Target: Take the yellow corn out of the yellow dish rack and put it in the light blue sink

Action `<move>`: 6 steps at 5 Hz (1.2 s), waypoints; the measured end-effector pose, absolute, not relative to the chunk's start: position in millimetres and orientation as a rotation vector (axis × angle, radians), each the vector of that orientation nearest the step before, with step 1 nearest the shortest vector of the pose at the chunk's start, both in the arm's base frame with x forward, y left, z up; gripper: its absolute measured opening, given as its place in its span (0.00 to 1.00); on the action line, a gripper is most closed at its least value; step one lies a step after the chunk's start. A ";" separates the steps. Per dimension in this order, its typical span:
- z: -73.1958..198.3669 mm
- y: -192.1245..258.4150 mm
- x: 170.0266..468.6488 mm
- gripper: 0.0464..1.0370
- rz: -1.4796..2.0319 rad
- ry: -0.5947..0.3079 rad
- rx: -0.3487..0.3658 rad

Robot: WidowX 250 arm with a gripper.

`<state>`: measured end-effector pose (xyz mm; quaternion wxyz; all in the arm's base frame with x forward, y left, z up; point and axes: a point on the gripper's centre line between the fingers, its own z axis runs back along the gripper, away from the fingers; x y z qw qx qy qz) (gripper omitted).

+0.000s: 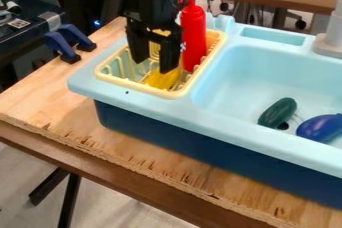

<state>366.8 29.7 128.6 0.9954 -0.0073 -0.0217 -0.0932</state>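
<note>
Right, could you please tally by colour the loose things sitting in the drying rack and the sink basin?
Red: 1, the bottle in the rack
Yellow: 1, the yellow item in the rack
Green: 1, the green vegetable in the basin
Purple: 1, the eggplant in the basin
Total: 4

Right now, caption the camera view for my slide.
Black gripper over a yellow rack with a red bottle, beside a light-blue sink basin.
</note>
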 end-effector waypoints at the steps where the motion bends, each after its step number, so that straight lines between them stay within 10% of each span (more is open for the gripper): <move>1: 124.1 21.9 369.7 0.97 -0.195 -0.044 -0.012; 3: 102.5 15.8 368.7 0.91 -0.181 0.027 0.007; 4: 102.0 17.7 370.2 0.68 -0.160 0.013 0.006; 6: 122.5 18.0 359.8 0.67 -0.139 -0.040 0.014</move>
